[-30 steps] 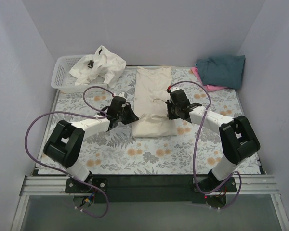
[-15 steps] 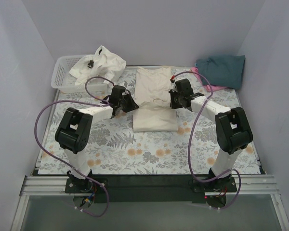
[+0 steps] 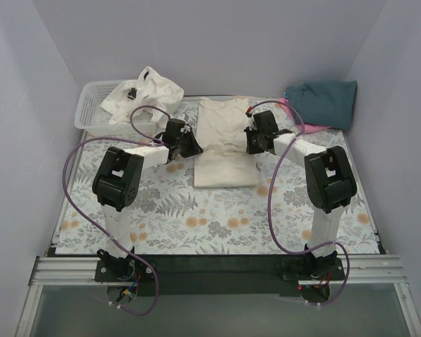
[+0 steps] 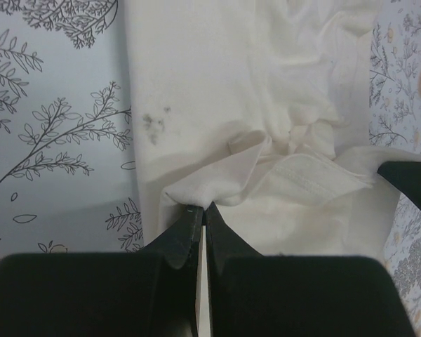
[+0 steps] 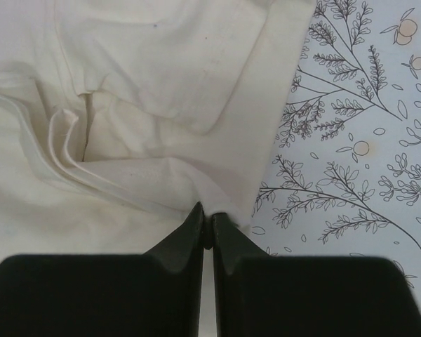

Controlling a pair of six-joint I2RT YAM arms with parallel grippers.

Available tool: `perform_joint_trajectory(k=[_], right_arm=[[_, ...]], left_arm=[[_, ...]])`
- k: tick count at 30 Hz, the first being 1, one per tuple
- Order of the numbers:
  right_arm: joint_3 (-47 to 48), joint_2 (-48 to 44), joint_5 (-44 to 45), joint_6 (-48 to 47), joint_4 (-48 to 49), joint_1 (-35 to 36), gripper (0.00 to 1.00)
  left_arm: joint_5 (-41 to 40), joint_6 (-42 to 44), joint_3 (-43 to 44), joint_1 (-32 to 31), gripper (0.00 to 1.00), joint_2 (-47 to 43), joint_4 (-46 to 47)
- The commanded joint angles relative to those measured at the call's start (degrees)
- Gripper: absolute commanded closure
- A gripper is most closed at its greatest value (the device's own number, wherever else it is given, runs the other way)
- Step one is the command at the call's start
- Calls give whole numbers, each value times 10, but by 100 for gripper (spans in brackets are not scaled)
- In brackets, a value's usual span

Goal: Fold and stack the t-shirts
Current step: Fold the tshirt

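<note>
Cream tee [image 3: 226, 151] is clamped by left hand [image 4: 202, 208] and right hand [image 5: 207, 223]; right of it, one teal tee [image 3: 324, 102] is laid on one pink tee [image 3: 310, 128]. Black label [image 3: 131, 91] can't be read, too tiny.

Lighting and image quality, three views: bright, even, diffuse.
From the top I log soft overhead light, faint short shadows under the arms [image 3: 116, 182] on the table [image 3: 217, 217]. Wrist views: cream t-shirt [image 4: 196, 70] pale, creases sharp, folds gently shaded; left gripper [image 4: 200, 208] and right gripper [image 5: 207, 210] featureless black, slightly soft, along the lower edge.
</note>
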Motion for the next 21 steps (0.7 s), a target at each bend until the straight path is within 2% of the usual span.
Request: perform_joint_trajectory(k=[1,18,19,20,21], right_arm=[[29,1,7,-9,6,-8,99],[103,52,6,-26,-17,-24,99],[108,53,4,-27,-19,-25,99],[112,54,5,-28,-24,-25,80],[117,53,4,-28,-28,-26,68]], left_arm=[[3,19,27,9,100,-16,11],[2,20,73,19,100,41,18],[0,20,77,19,97,41,16],[-3,20,80,19,89,37,12],[-19,20,92,19,71,34,8]])
